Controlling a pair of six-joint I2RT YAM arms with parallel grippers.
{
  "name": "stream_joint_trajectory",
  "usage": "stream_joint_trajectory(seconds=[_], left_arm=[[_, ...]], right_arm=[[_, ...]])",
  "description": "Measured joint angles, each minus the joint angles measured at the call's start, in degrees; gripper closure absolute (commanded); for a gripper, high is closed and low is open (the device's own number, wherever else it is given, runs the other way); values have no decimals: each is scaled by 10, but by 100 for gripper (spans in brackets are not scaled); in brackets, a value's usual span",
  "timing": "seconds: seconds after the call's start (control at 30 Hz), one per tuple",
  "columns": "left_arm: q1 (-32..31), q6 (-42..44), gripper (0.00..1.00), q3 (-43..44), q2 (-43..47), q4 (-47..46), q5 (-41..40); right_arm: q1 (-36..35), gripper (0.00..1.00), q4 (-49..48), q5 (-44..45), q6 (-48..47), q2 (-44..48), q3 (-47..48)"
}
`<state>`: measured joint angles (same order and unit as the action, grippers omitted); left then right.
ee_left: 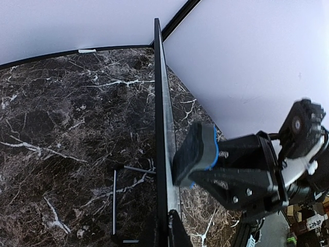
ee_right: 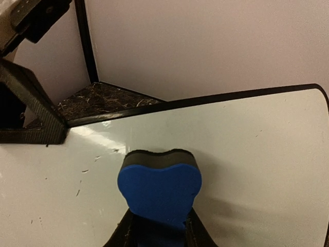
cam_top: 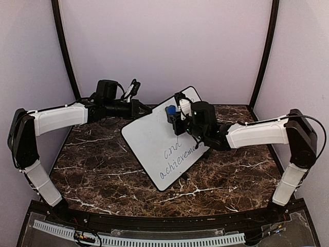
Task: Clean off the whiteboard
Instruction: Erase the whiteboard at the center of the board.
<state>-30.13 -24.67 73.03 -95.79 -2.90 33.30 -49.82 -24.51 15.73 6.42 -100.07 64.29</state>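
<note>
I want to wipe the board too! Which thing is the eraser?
Look at the dark marble table, where a whiteboard stands in the middle. At its upper part, the right arm's fingers pinch the eraser, a small block. It is the only bright blue thing there, with a dark grey pad facing the board.

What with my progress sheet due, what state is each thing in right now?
whiteboard: standing at a tilt, upper part blank, handwriting on the lower part.
eraser: clamped in the right jaws, felt side facing the board.
left gripper: jaws shut on the whiteboard's edge.
right gripper: jaws shut on the eraser.
</note>
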Motion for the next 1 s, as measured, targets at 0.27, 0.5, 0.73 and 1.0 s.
stream_joint_trajectory(seconds=[0.27,0.5,0.73,1.0], left_arm=[[-1,3,100,1,0,0,0],[-2,3,100,1,0,0,-2],[-2,5,100,1,0,0,-3],[-2,5,100,1,0,0,-2]], right_arm=[[-108,75,2,23,12,18,-65],[-148,75,-12,64,44,3,-73],[-161,75,-39,97,81,4,-109],[-170,75,-54,122,106,23,-175]])
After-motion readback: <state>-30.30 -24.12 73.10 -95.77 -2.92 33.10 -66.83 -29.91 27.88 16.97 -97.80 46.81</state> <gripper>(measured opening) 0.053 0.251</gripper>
